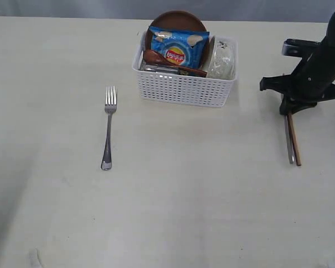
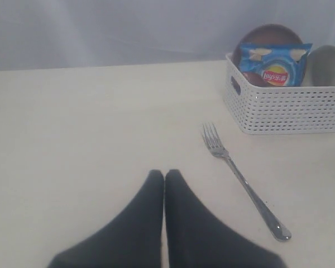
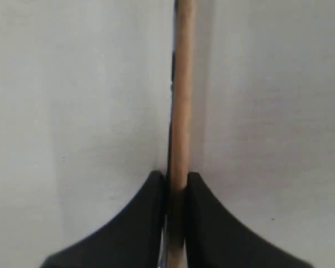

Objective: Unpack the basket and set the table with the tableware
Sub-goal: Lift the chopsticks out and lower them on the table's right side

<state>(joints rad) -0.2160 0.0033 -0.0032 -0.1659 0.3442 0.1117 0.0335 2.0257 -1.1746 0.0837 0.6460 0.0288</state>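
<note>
Basket (image 1: 184, 89) sits at the far middle of the table (image 1: 201, 195), packed: brown plate (image 1: 176, 18) on edge at the back, blue chip packet (image 1: 178, 47) leaning in front of it, wooden spoon (image 1: 159, 58) lying across below the packet, cream bowl (image 1: 222, 58) on its side at the right end. Some steel shows under the spoon, can't tell what. Fork (image 1: 108, 131) lies flat on the table, left of the basket & nearer the camera, apart from it, tines pointing to the far edge. R gripper (image 1: 291, 109) is down at the table, right of the basket, clamped narrow on the far end of the chopsticks (image 1: 295, 146). In the R wrist view the dark fingers (image 3: 151, 223) press either side of a tan rod; one stick or two, can't tell. The chopsticks look to lie along the tabletop, running toward the camera. A thin grey strip (image 1: 289, 142) lies just beside them on the left, steel-looking, not clear what it is. L gripper (image 2: 164, 177) shows only in its wrist view: tips pressed together, nothing btwn them, above bare table w/ the fork & basket beyond it.
</note>
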